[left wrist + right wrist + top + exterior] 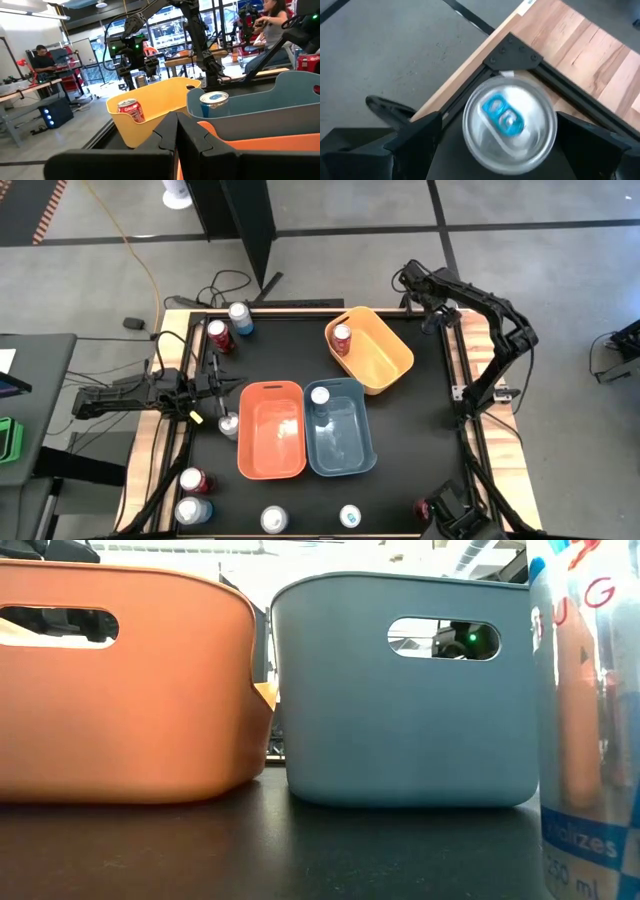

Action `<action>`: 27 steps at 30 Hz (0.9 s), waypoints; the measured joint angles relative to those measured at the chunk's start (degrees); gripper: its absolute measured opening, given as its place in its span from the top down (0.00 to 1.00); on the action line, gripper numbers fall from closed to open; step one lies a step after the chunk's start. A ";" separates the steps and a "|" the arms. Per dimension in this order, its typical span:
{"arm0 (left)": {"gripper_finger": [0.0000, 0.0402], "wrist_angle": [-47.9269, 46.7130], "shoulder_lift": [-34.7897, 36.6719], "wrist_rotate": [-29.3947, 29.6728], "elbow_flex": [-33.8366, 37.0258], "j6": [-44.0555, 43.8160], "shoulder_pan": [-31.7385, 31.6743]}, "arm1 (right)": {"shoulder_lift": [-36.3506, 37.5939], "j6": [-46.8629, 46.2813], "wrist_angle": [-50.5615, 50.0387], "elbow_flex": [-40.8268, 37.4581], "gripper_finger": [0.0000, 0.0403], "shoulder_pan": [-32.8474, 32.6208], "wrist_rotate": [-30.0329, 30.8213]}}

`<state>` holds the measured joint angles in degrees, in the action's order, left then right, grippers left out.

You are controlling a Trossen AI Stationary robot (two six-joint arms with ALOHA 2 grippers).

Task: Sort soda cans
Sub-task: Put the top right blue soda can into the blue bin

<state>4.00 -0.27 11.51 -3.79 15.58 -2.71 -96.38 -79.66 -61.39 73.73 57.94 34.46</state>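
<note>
While the sorting is only partly done, the high view is showing one red can (342,338) sitting in the yellow bin (385,365) and one can (320,396) in the blue bin (345,445), the orange bin (270,440) lying bare, and several more cans standing along the counter's (420,430) left and near edges. The left pincer (215,385) is waiting by the left edge, while the right pincer (440,308) is reaching to the far right corner. At counter height, the orange bin (120,690), the blue bin (400,720) and a close can (590,720) are showing, with parts of the arms behind. The left wrist view is showing the left pincer (177,135) with fingers pressed together, gripping nothing. The right wrist view is showing the right pincer (505,137) spread wide, its fingers (415,135) flanking a blue-tabbed can (509,130) at the counter's corner, apparently without touching it. The pick-up step seems to be under way; next the fingers are going to need to close squarely on the can's sides before lifting it toward a bin.
</note>
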 joint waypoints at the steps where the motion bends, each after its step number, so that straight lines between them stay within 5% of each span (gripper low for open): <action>1: 1.00 0.01 0.00 0.04 0.00 0.01 -0.05 | 0.00 0.00 0.00 0.00 0.01 0.02 0.00; 18: 1.00 -0.29 0.00 -0.73 0.00 -0.32 -0.47 | 0.00 -0.07 0.21 0.00 0.01 -0.01 0.00; 27: 1.00 -0.29 0.00 -0.71 0.00 -0.36 -0.47 | 0.00 -0.04 0.20 0.00 0.12 -0.03 0.02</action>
<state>3.70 -0.27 10.81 -3.79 15.22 -3.18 -96.38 -79.70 -61.19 73.73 57.91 34.48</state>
